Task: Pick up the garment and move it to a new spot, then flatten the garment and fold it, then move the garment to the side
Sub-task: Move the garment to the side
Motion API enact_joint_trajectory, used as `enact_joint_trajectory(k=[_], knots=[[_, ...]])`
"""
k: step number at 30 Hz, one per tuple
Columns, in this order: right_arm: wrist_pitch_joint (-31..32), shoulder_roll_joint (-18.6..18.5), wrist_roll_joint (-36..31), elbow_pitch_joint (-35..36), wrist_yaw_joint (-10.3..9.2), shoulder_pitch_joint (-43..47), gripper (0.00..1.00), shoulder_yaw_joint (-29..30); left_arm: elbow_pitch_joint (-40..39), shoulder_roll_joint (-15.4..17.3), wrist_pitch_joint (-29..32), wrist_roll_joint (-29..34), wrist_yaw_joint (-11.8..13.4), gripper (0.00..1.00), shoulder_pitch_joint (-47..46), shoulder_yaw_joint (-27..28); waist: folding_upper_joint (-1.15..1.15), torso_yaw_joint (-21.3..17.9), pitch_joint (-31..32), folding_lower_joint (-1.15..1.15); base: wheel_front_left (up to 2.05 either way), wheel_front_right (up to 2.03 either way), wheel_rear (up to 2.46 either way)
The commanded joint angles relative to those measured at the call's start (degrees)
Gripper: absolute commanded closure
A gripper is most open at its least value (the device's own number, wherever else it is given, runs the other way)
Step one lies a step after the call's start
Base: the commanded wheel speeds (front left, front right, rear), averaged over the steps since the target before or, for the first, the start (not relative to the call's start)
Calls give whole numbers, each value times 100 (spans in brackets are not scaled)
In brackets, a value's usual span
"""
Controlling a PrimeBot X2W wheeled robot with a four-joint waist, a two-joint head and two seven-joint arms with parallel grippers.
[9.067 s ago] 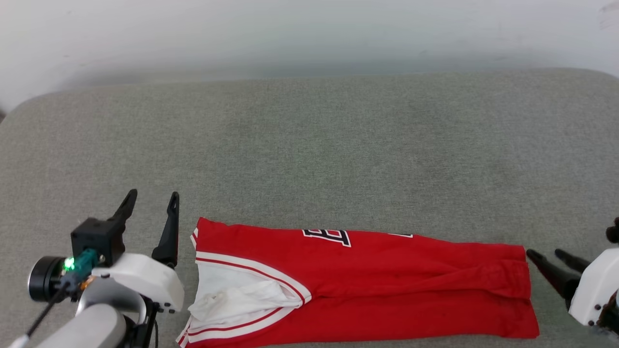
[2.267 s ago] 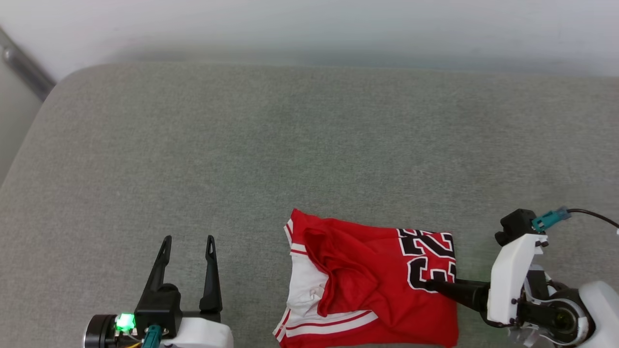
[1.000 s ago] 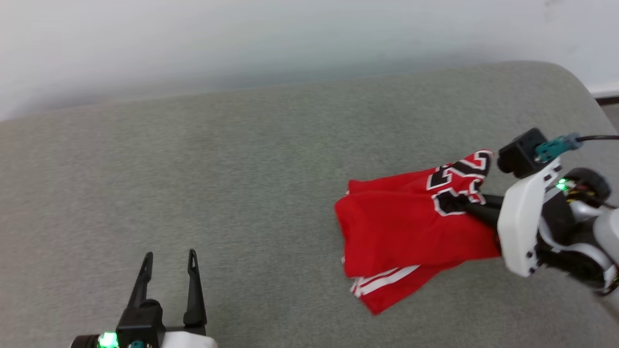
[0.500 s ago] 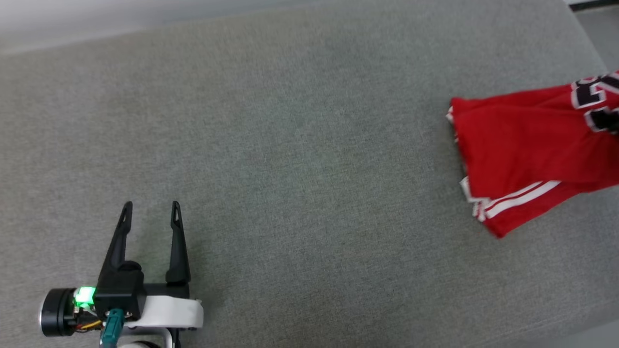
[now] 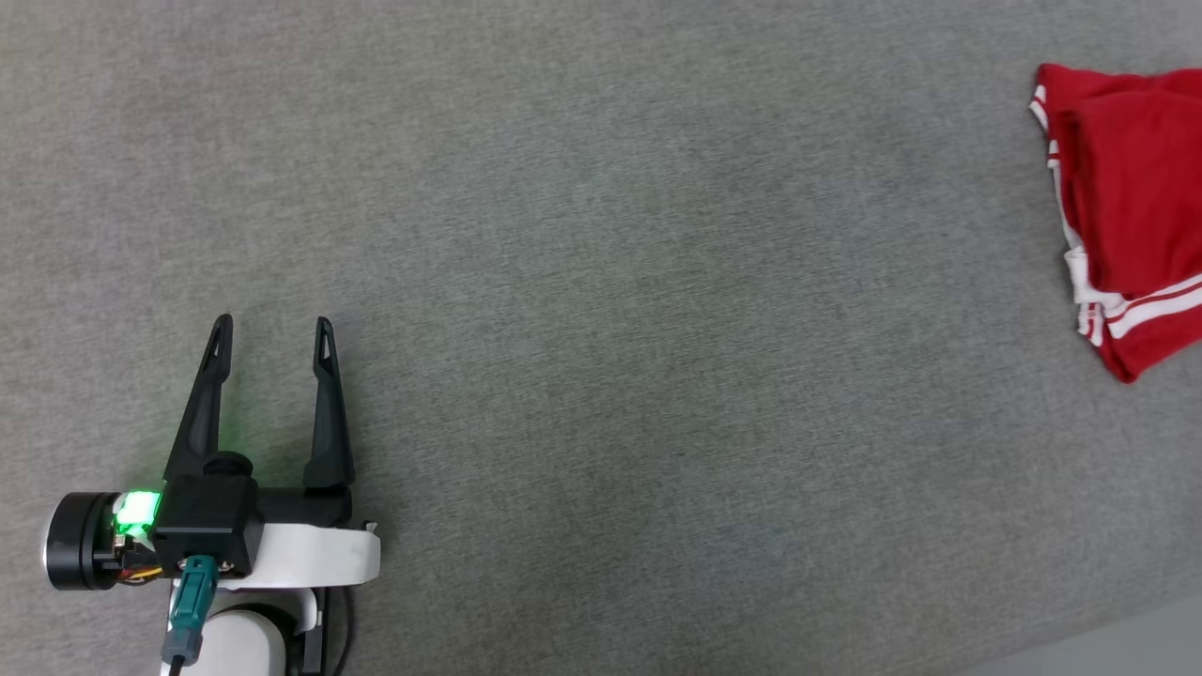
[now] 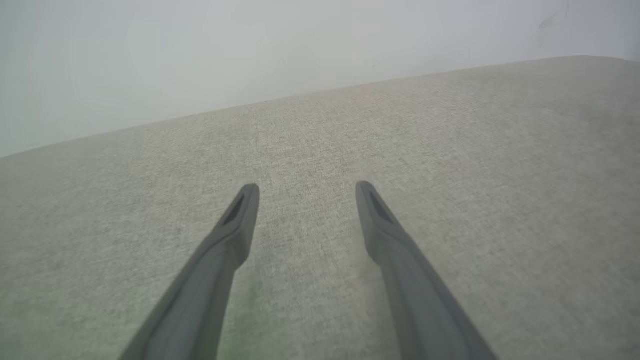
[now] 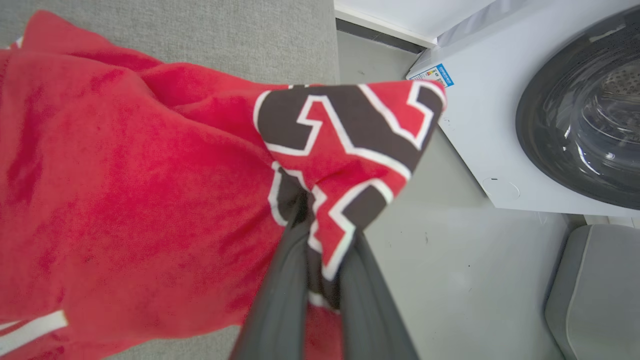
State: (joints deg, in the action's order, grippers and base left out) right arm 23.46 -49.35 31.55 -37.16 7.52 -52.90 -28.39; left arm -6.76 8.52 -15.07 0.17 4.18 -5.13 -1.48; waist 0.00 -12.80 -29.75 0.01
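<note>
While the right claw [image 7: 314, 235] clamps the folded shirt [image 7: 125, 175], only setting it aside seems left. The left claw [image 5: 272, 329], lower left, gapes empty.

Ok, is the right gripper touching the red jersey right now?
Touching. The right wrist view shows the right gripper shut on a printed fold of the red jersey, cloth bunched between its jaws.

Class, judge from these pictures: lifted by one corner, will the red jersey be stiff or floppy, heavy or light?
Probably floppy: the jersey bunches into folds where the right hand pinches it. Likely light: one small pinch seems to carry it. It may drag, as its far part seems to rest on the cushion.
</note>
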Motion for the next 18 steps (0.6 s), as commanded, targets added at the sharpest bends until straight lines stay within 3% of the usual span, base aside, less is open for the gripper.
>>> enact_joint_trajectory(k=[1,4,5,6,12,18], knots=[[-45,118,-66,-91,-6,-101,100,28,-18,27,-13,10,7,0,-51,-4,0,36,-38,-1,0,0,0],[-73,199,-228,-411,-7,-94,100,125,-13,-4,-13,-4,39,0,-83,-42,0,94,1,-1,0,0,0],[-89,245,-277,-494,-7,-91,53,149,-2,-15,-13,-10,35,0,-74,-53,0,113,37,-1,0,0,0],[-312,304,-526,-641,-7,-167,0,241,41,-60,-13,-30,86,0,25,-62,0,158,205,-1,0,0,0],[-1166,419,-1120,-563,-6,-243,0,433,110,-185,-13,-76,152,0,268,-122,0,307,747,-1,0,0,0],[-2657,760,-1750,-210,-6,-125,0,951,177,-293,-13,-111,199,0,524,-193,0,516,1244,-1,0,0,0]])
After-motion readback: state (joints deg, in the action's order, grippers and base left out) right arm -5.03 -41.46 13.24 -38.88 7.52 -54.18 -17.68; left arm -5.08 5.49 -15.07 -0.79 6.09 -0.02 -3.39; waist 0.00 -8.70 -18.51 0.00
